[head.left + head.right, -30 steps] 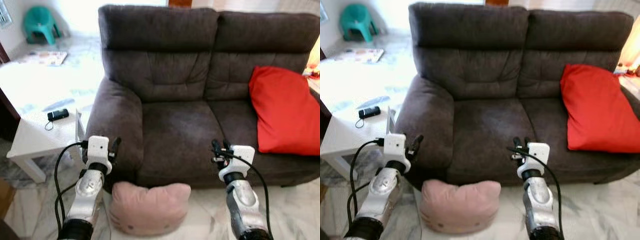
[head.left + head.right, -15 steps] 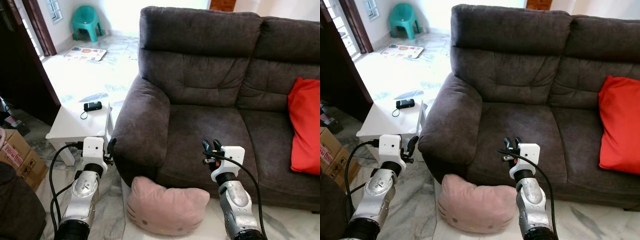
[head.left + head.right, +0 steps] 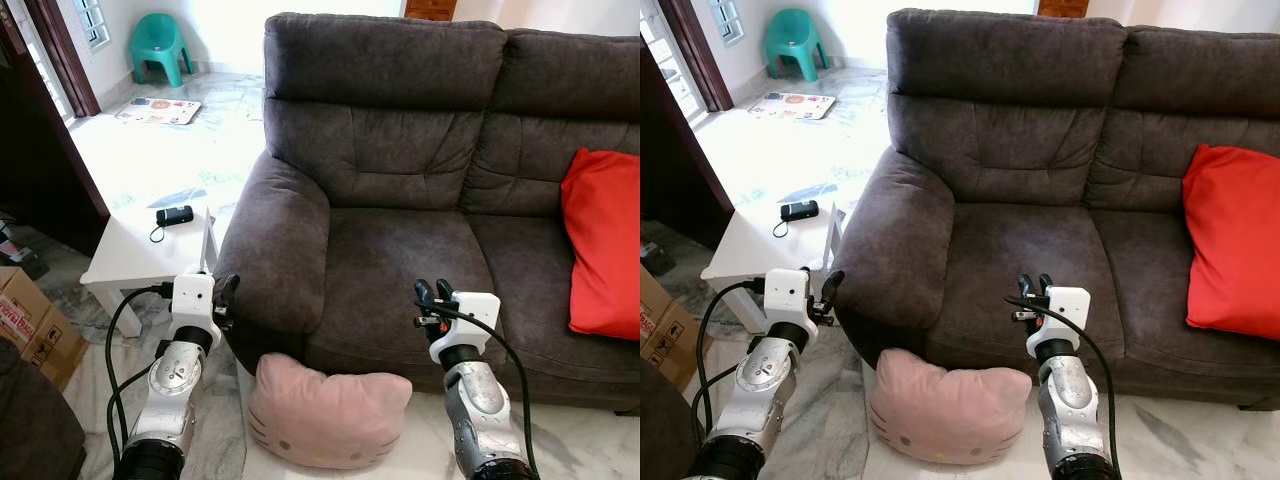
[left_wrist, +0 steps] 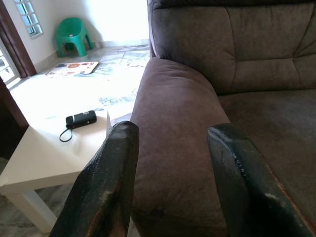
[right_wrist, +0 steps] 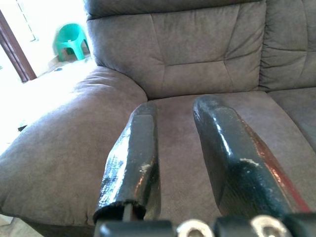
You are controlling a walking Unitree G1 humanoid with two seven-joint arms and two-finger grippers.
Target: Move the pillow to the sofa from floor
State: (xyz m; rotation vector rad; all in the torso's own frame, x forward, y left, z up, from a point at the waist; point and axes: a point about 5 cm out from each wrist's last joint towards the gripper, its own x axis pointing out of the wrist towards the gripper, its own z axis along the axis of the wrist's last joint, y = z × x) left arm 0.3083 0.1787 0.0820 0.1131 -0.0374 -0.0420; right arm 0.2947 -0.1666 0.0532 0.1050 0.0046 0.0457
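Note:
A pink cat-face pillow (image 3: 325, 410) lies on the marble floor, against the front of the dark grey sofa (image 3: 400, 250), below its left seat. My left gripper (image 3: 225, 290) is raised beside the sofa's left armrest (image 4: 177, 108), up and left of the pillow. Its fingers (image 4: 108, 168) stand open with nothing between them. My right gripper (image 3: 432, 293) hovers in front of the seat edge, up and right of the pillow. It is open too, and its fingers (image 5: 136, 148) point at the seat cushion. Neither gripper touches the pillow.
A red cushion (image 3: 600, 250) leans on the sofa's right seat. A white side table (image 3: 120, 265) with a black device (image 3: 175, 214) stands left of the armrest. Cardboard boxes (image 3: 25, 330) sit at the far left, a green plastic chair (image 3: 160, 45) at the back.
The whole picture has shifted, so the camera moved: it turned left a second ago, then slid slightly. The pillow lies where it was and both arms keep their raised pose.

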